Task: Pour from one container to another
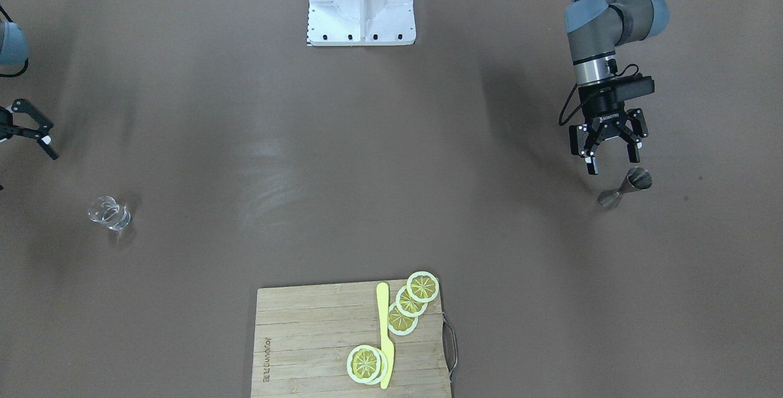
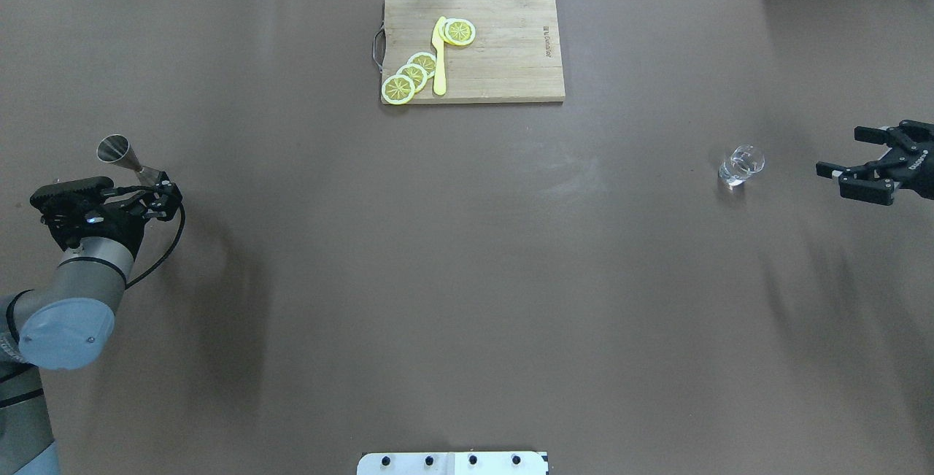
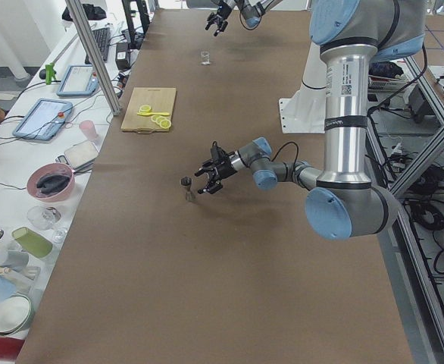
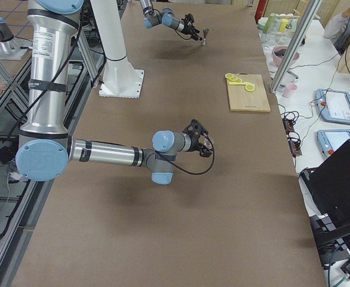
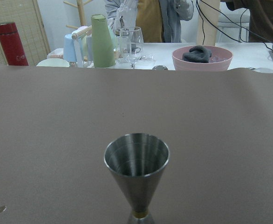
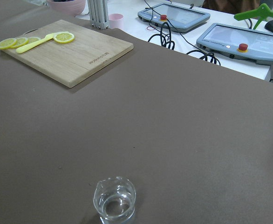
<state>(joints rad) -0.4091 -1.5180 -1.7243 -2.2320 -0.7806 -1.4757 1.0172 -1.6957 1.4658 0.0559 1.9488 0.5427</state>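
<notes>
1. Steel jigger (image 1: 625, 187) stands upright on the brown tabletop (image 1: 391, 172) in the front-facing view. Your left gripper (image 1: 613, 163) hangs just beside it, jaws spread, grasping nothing. Far across the tabletop sits the small glass (image 1: 110, 213), and your right gripper (image 1: 51, 140) near it is released too.
2. Overhead now: the jigger's narrow waist lies right at the left fingertips. If you close off-centre there, I'd expect that top-heavy cone to tip over.
3. Left wrist view: the jigger is centred, dead ahead, with no fingers showing around it.
4. Right wrist view: the glass has a narrow mouth, so if you tilt fast the pour will likely splash past it. The cutting board (image 6: 64, 51) with its lemon slices lies well clear.
</notes>
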